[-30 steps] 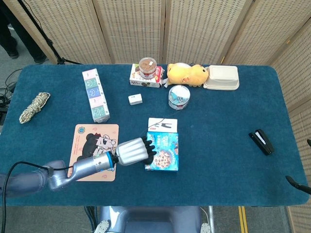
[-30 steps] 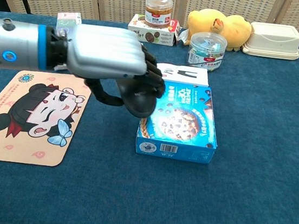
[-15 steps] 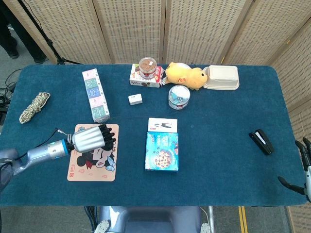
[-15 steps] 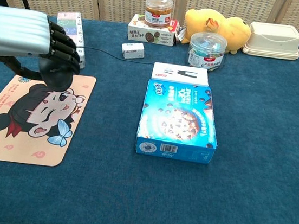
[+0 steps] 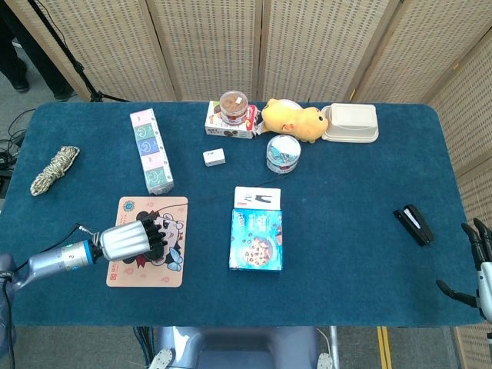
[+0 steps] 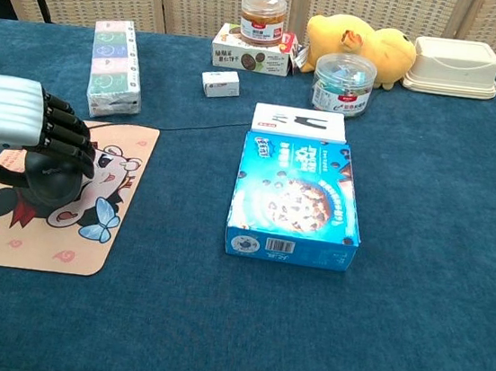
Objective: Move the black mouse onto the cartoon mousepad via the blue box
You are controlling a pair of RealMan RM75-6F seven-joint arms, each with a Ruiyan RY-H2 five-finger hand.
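The rounded black mouse is gripped by the left hand and has been carried left from above the blue cookie box to the beige cartoon mousepad. The right hand lies open-fingered at the table's right edge.

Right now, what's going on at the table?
The left hand holds the black mouse over the cartoon mousepad; whether the mouse touches the pad is unclear. Its thin cable trails toward the white box behind the blue box. The right hand waits, fingers apart and holding nothing, at the table's far right edge.
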